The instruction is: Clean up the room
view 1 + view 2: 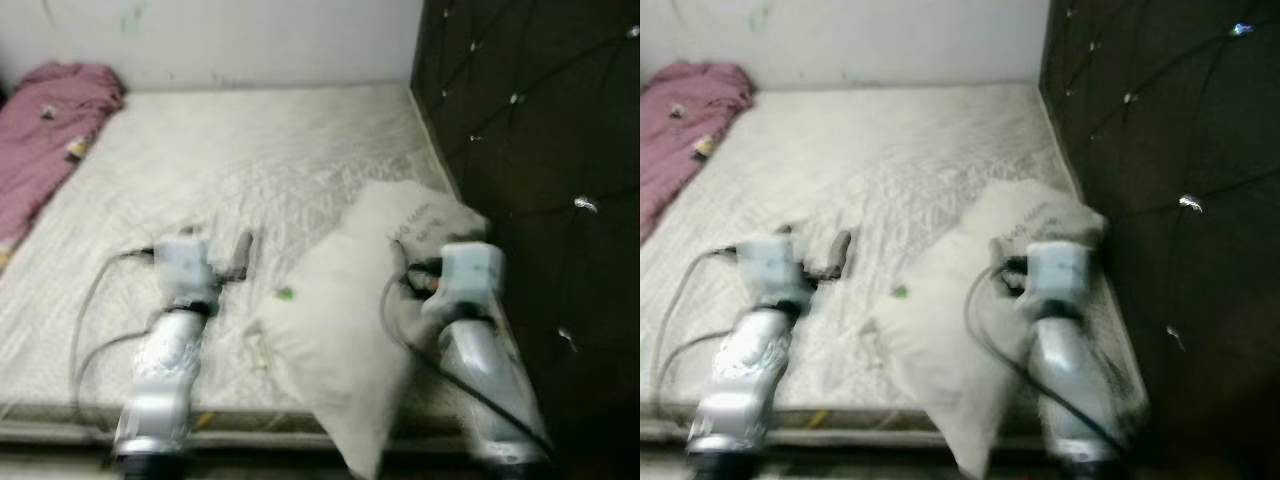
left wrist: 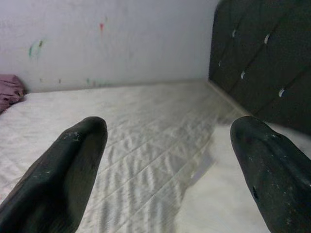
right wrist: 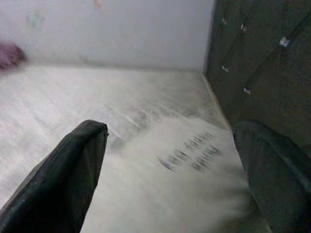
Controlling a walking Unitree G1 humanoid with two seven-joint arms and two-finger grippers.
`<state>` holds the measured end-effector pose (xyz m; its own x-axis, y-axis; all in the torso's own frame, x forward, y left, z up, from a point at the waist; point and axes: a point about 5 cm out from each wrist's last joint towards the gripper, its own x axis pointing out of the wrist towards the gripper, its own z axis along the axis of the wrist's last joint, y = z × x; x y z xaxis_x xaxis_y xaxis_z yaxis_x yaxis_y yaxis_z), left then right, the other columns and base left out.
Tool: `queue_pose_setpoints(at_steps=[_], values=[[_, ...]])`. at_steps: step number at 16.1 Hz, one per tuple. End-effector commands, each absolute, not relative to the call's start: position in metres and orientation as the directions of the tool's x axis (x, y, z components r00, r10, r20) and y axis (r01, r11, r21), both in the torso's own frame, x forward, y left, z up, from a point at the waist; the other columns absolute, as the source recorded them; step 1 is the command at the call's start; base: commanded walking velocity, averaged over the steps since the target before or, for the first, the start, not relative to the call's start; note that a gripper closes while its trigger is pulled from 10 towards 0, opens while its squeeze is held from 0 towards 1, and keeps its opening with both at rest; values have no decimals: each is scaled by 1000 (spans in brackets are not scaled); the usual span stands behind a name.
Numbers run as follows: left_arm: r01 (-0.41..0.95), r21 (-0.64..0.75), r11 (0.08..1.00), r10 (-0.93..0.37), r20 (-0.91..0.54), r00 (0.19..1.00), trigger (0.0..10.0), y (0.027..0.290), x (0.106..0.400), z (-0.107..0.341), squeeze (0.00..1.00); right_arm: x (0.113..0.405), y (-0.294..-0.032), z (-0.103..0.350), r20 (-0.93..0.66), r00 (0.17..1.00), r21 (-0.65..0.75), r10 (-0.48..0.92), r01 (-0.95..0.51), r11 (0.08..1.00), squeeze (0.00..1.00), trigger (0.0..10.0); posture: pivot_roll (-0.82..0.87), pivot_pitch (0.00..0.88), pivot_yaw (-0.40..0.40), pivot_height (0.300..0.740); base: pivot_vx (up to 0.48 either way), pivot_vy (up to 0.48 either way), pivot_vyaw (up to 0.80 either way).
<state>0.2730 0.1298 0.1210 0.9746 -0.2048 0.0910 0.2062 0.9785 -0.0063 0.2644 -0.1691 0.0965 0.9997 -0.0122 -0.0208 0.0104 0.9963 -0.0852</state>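
Both silver arms reach forward over the near edge of a bare white quilted mattress (image 1: 250, 150), and the head views are slightly blurred. At the mattress's far left corner a pink blanket (image 1: 45, 140) lies bunched against the pale wall (image 1: 250, 40), trailing down along the left edge, with some small thing too blurred to identify resting on it. Moving right, the left gripper (image 2: 167, 145) is held above the mattress near its front edge, its two black fingers (image 2: 73, 165) spread wide apart with nothing between them; past them its wrist view looks out over quilted fabric, the wall with a few coloured marks, and a bit of the blanket at the far corner. Next comes a white pillow (image 1: 360, 300), lying at a slant across the near right part of the mattress, one corner hanging past the front edge and the other end close to the dark tufted headboard (image 1: 540, 150) that runs along the right edge. Faint dark printing shows on its upper end and a small green spot near its left side. The right gripper (image 3: 170, 160) hovers just over the pillow's right part, fingers likewise parted and holding nothing; whether they touch the fabric cannot be told
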Motion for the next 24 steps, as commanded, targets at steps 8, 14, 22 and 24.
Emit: queue_pose_setpoints(at_steps=[8,14,22,24], values=[[125,31,992,-127,46,991,10000,151,269,113,0,270,-151,104,3,999,-38,33,-33,999,0,10000,-87,0,66,728,0,0,-115],[75,47,996,-77,40,996,10000,156,266,111,0,270,-155,103,-8,1000,-44,7,-7,999,0,10000,-80,0,56,711,0,0,-71],[38,32,999,-39,19,999,10000,166,265,109,0,270,-154,101,-18,1000,-32,-6,5,999,0,10000,-75,0,79,711,0,0,-780],[54,28,998,-55,25,998,10000,166,268,111,0,273,-152,104,3,1000,-31,-5,5,1000,0,10000,-72,0,83,711,0,0,0]])
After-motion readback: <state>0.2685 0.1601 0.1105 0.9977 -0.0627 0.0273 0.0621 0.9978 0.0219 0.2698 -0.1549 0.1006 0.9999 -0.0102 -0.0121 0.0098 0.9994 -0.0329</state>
